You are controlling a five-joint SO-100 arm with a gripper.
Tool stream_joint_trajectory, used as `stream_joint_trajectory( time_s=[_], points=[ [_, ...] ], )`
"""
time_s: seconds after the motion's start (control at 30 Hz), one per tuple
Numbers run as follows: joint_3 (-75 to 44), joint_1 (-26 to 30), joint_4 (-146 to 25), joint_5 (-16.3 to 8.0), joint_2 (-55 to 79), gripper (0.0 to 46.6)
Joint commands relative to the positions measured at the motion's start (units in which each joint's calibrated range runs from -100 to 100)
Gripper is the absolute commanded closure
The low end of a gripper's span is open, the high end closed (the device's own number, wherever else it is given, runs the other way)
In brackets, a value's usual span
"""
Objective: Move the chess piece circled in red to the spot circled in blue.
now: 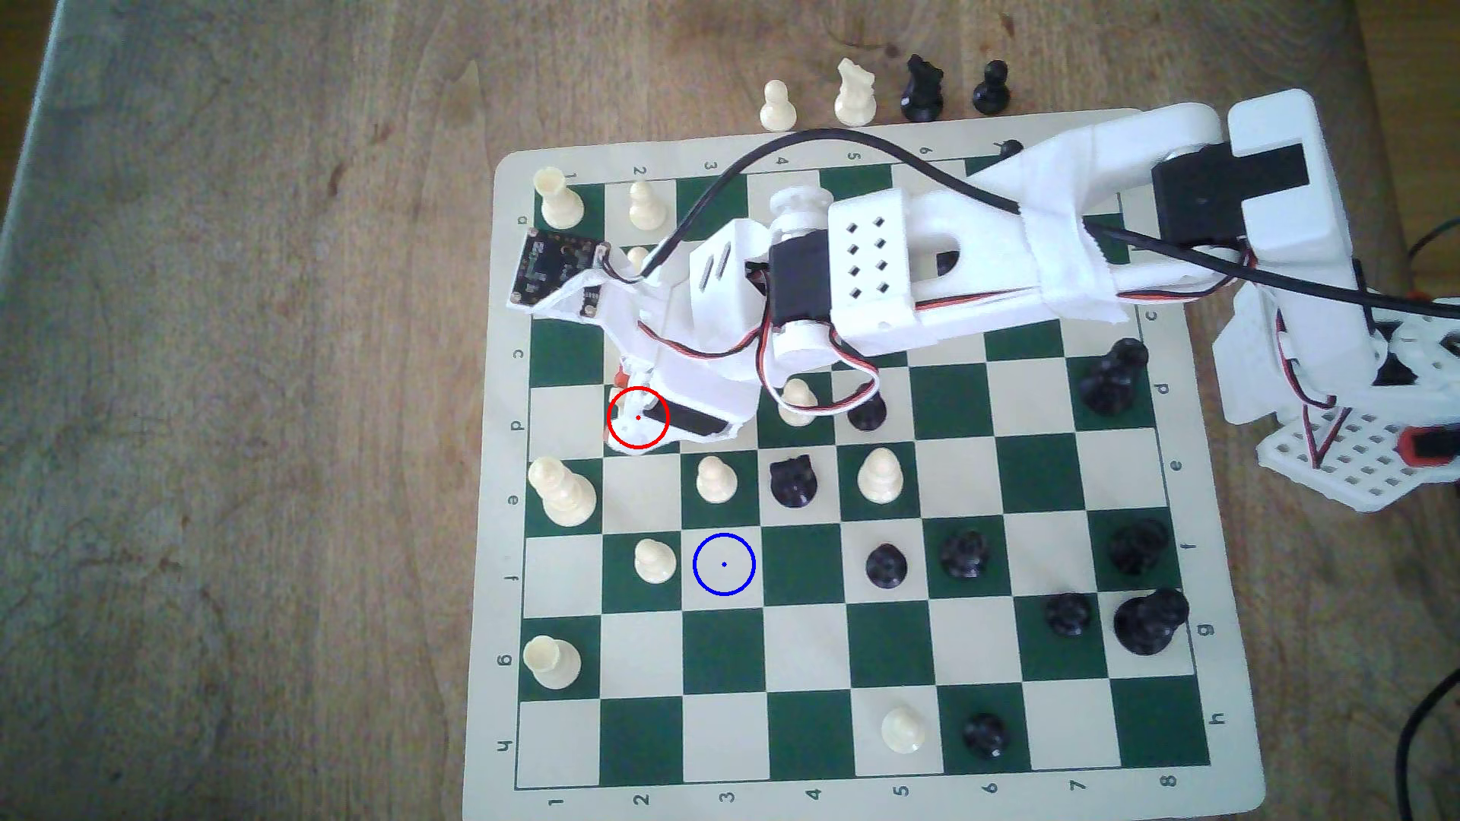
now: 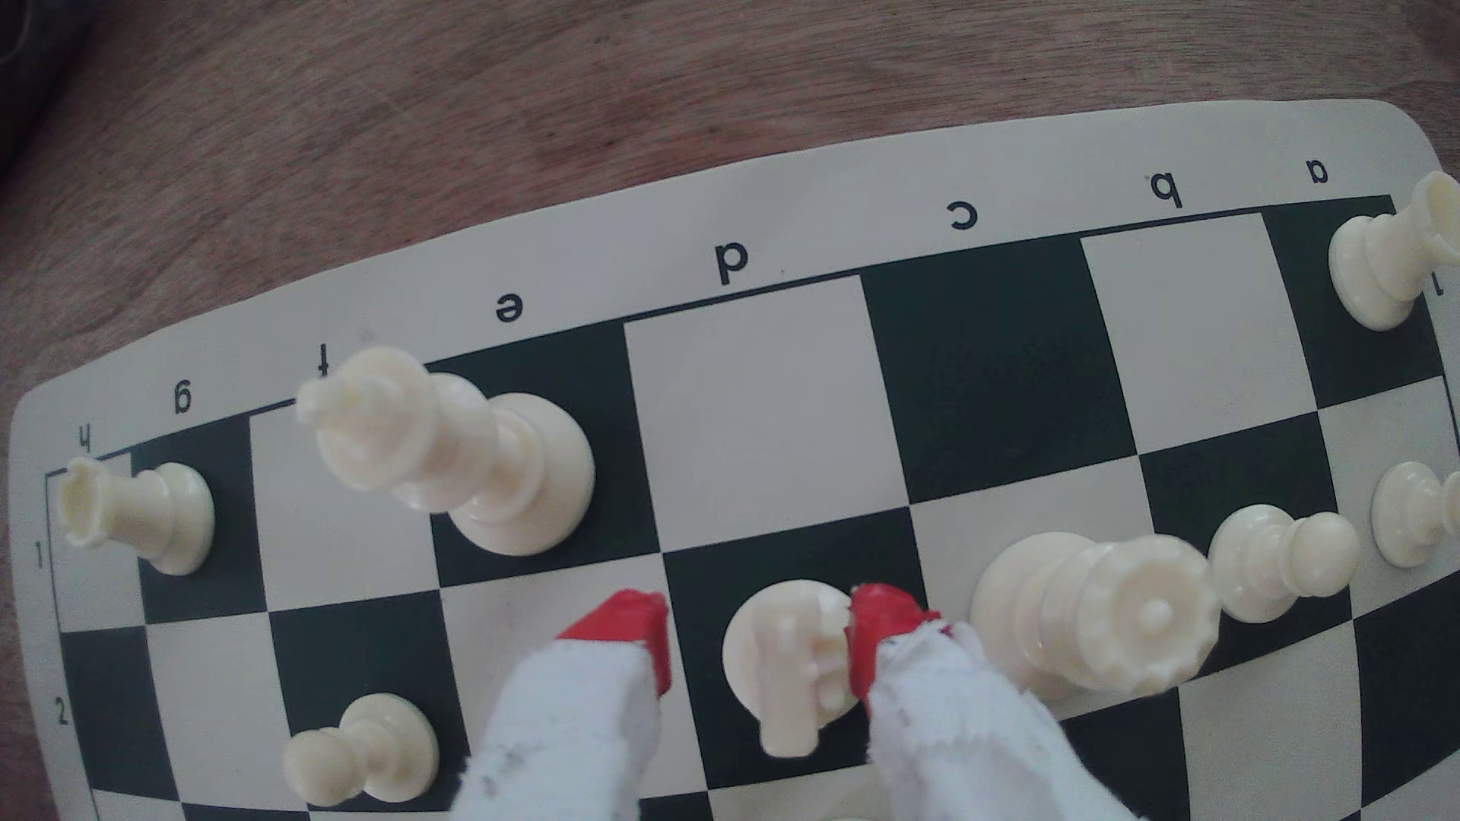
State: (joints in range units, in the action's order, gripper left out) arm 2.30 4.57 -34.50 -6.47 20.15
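While the arm (image 1: 932,260) reaches across the board (image 1: 790,770) from the exterior view's right, its gripper (image 2: 758,647) hangs low over the dark square marked by the red ring (image 1: 638,417). The wrist view shows the knight (image 2: 790,663) standing upright on that dark square in row d, between the two red fingertips (image 2: 632,631). One fingertip touches the knight's side; the other stands apart from it, so the jaws are spread and not yet clamped on the piece. In the exterior view the gripper hides most of the knight. The blue ring (image 1: 724,564) marks a cream square in row f, nearer the exterior view's bottom and one column to the right of the red ring. A cream pawn (image 1: 655,560) stands just beside the blue ring, on the exterior view's left. A large cream piece (image 2: 1098,616) stands on the square next to the knight.
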Motion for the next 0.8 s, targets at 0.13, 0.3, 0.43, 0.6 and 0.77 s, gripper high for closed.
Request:
stream_joint_trajectory(
  time_s=[0.13,0.3,0.43,0.6,0.77],
  points=[
    [-5.3,0.08,-0.63,0.0,-1.56,40.0],
    [-5.3,0.08,-1.04,0.0,-1.64,45.0],
    [-5.3,0.08,-0.96,-0.1,-1.81,46.4],
    [-5.66,0.0,-0.55,-0.1,-3.34,46.4],
    [-5.39,-0.47,-0.55,-0.63,-8.78,46.4]
  ],
)
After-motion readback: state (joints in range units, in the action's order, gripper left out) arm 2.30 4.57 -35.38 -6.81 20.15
